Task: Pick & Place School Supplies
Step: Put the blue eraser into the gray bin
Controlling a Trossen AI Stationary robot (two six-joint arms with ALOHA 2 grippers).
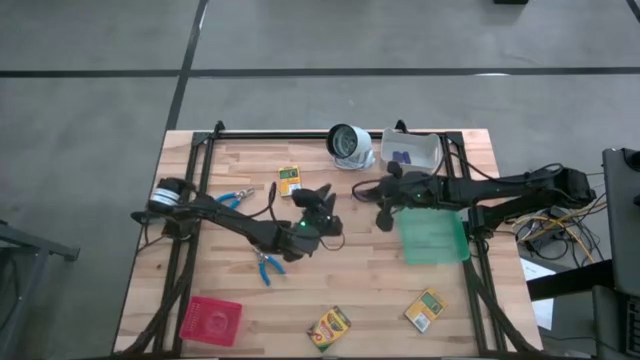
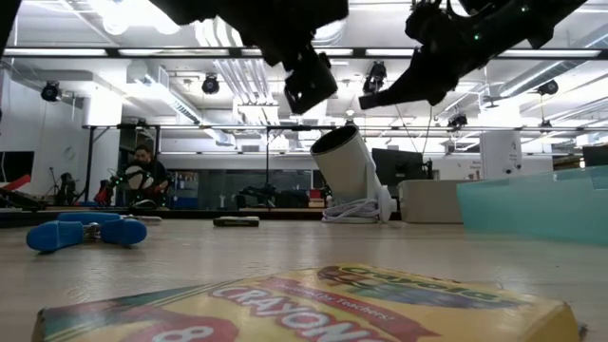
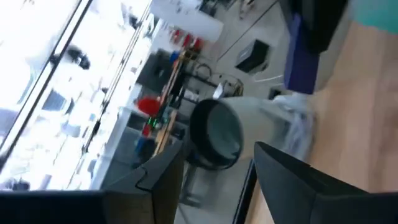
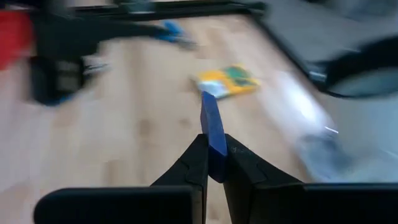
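My right gripper (image 4: 214, 163) is above the table's middle (image 1: 368, 190), shut on a small flat purple-blue piece (image 4: 212, 124). My left gripper (image 3: 217, 186) is open and holds nothing; it hovers just left of the right one (image 1: 322, 196). One crayon box (image 1: 289, 180) lies flat near the left gripper, and two more (image 1: 328, 327) (image 1: 425, 309) lie near the table's near edge. Other purple pieces (image 1: 402, 157) lie in the white bin. Two blue-handled tools (image 1: 235, 198) (image 1: 268, 266) lie flat under the left arm. My right gripper pinches the purple-blue piece by one end (image 4: 216, 155) between its two fingertips. The rest of the piece sticks out beyond the fingers, along them. It is lifted clear of the table.
A white-grey round camera-like object (image 1: 350, 146) stands at the far edge, beside the white bin (image 1: 428, 143). A green tray (image 1: 434, 238) lies under the right arm. A red tray (image 1: 211, 320) sits at the near left corner. Bare wood lies between the near boxes and the arms.
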